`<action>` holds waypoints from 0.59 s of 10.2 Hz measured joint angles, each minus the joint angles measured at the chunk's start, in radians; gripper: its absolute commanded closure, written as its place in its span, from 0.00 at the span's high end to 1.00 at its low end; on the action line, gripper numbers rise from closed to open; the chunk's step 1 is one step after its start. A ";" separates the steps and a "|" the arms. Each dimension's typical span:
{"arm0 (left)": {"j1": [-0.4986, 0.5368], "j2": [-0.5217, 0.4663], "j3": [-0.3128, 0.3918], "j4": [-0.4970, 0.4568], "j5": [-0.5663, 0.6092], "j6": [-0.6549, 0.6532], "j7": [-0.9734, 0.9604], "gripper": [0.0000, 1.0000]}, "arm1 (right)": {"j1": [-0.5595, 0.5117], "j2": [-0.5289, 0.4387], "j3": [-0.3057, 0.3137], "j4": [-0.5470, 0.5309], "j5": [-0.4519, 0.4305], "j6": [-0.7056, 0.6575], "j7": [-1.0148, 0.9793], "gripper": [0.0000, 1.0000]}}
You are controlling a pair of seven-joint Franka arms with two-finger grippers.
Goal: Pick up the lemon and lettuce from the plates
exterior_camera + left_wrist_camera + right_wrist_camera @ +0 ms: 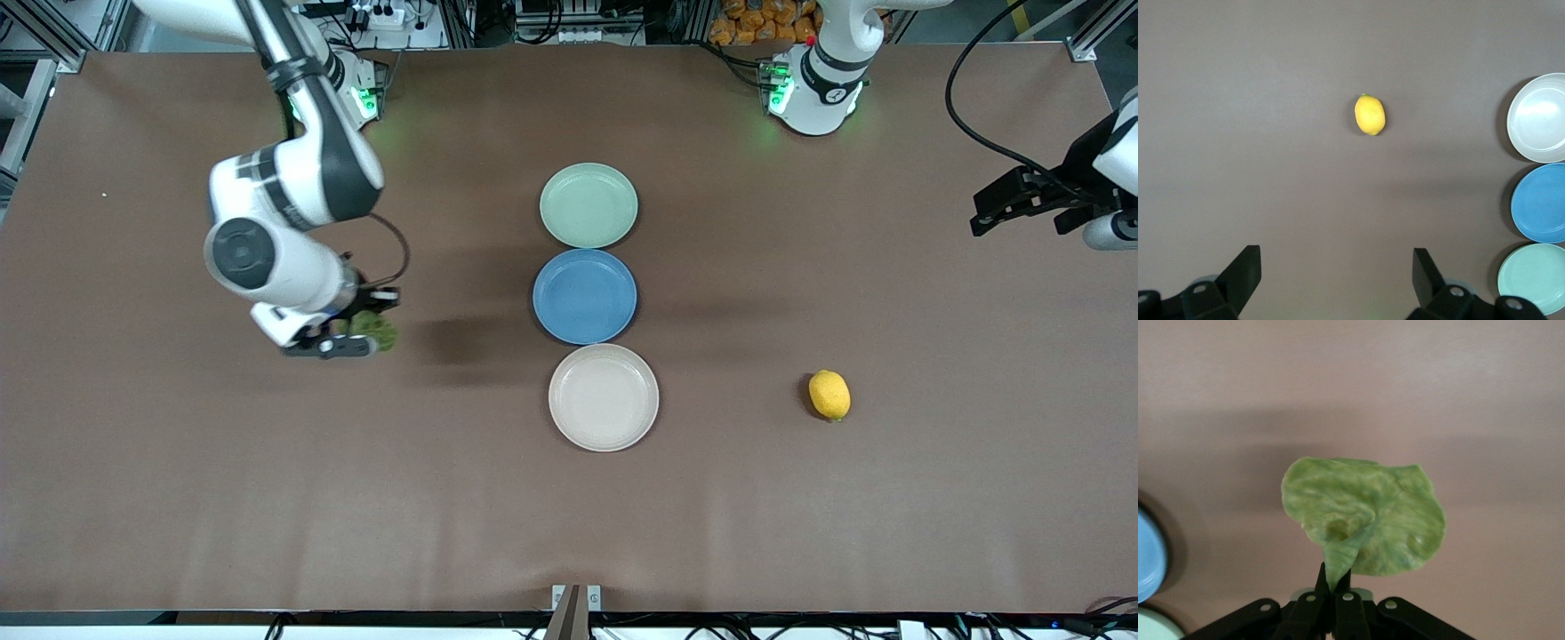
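My right gripper (360,338) is shut on the lettuce (380,331), a crinkled green leaf, and holds it over bare table toward the right arm's end, apart from the plates. In the right wrist view the leaf (1365,517) hangs from the closed gripper (1335,579). The lemon (829,394) lies on the table toward the left arm's end, level with the beige plate (604,396). The mint plate (589,204) is empty, as is the beige one. My left gripper (994,210) is open and empty, up over the table's left-arm end. The left wrist view shows the lemon (1369,115) ahead of the gripper (1335,252).
A blue plate (585,295) sits between the mint and beige plates, in a row down the table's middle. The three plates also show in the left wrist view: beige (1538,119), blue (1540,203), mint (1533,279). A black cable hangs by the left arm.
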 measured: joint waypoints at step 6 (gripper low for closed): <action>0.022 -0.001 -0.020 0.000 0.000 0.000 0.000 1.00 | -0.157 0.040 -0.007 -0.013 -0.096 0.022 -0.167 0.00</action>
